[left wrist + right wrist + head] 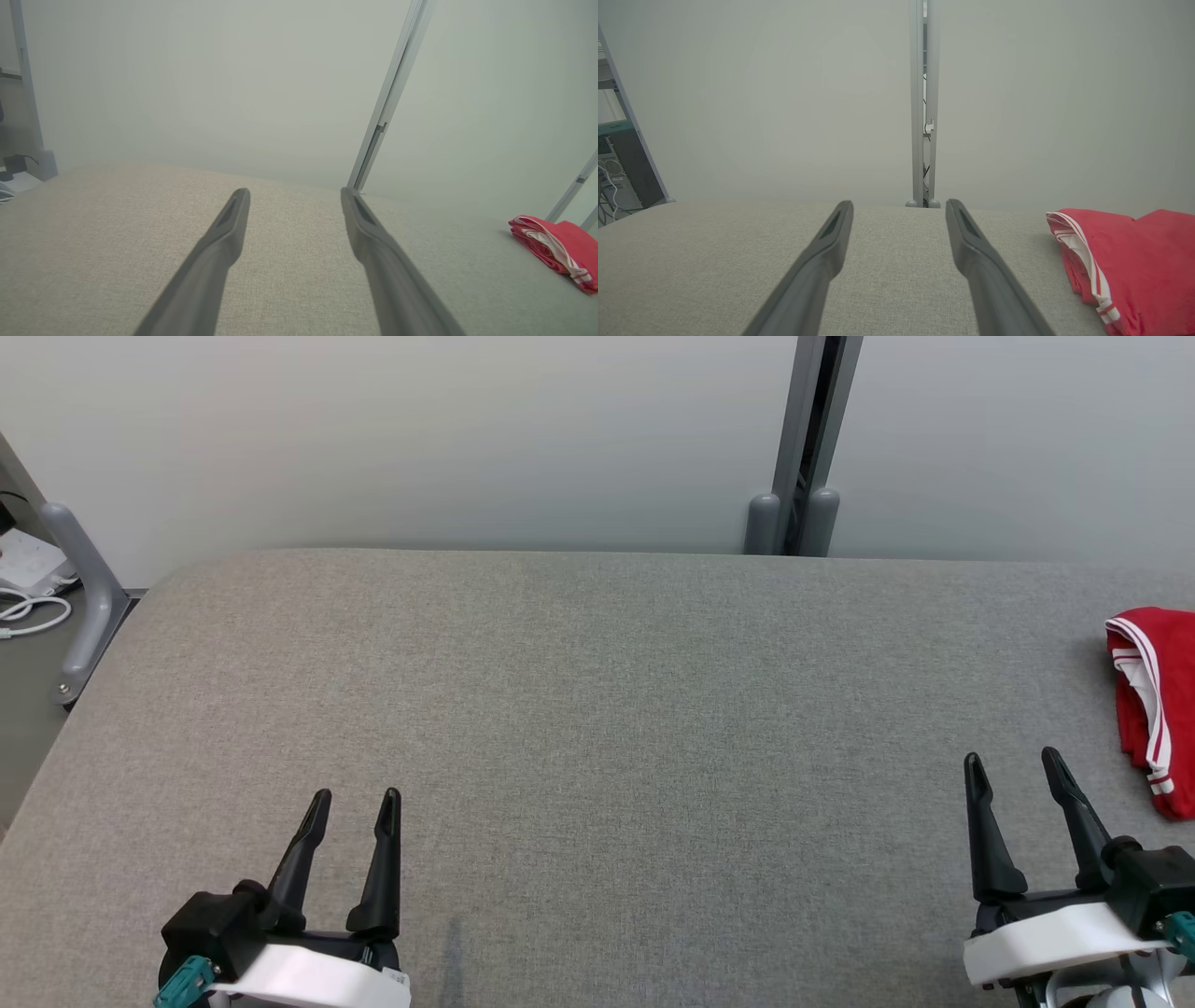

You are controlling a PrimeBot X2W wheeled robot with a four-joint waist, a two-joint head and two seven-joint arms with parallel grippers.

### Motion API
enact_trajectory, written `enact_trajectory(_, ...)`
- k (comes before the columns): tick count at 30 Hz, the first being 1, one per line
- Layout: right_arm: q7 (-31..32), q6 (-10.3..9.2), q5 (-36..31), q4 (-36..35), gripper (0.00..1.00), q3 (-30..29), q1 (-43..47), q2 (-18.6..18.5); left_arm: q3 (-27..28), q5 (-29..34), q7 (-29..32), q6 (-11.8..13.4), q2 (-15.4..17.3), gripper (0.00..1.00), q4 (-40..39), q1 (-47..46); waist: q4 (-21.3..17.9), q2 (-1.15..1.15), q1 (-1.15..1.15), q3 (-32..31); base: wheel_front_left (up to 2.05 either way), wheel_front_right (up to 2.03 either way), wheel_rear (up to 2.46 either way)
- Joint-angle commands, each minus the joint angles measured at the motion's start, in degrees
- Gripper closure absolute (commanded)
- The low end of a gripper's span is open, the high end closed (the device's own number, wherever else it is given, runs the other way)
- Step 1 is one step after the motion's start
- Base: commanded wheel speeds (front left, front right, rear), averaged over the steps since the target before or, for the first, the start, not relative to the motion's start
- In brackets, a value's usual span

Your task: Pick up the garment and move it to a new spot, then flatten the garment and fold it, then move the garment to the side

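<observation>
A red garment (1154, 705) with white stripe trim lies folded at the right edge of the grey fabric table (597, 709), partly cut off by the head view's border. It shows at the far right in the left wrist view (560, 249) and close on the right in the right wrist view (1125, 261). My right gripper (1016, 761) is open and empty, hovering just left of the garment and nearer the front edge. Low on the left, my left gripper (357, 795) stands open with nothing between its fingers, far from the garment.
A pale wall with a grey vertical post (801, 448) runs behind the table. Off the table's left edge stand a grey frame leg (86, 588) and white cables (28, 611) on the floor. The table's rounded far-left corner lies near that leg.
</observation>
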Motion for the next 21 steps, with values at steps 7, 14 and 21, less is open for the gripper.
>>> enact_trajectory(7,-0.17,-0.02,0.17,0.25,0.0,0.29,-0.22,-0.12,-0.25,-1.05,0.03,-0.01,0.27,0.0,0.49,-0.62,0.04,0.0,0.0,0.04,0.0,0.0,0.0)
enact_trajectory(14,-0.16,-0.02,0.13,0.32,0.0,0.42,-0.08,-0.12,-0.52,-1.98,0.03,-0.01,0.27,0.0,0.89,-0.65,0.15,0.0,0.0,-0.04,0.0,0.0,0.0)
enact_trajectory(21,-0.17,-0.02,0.19,0.4,0.0,0.82,0.08,-0.12,-0.48,-2.79,0.03,0.0,0.27,0.0,1.14,-0.44,0.21,0.0,0.0,-0.2,0.0,0.0,0.0)
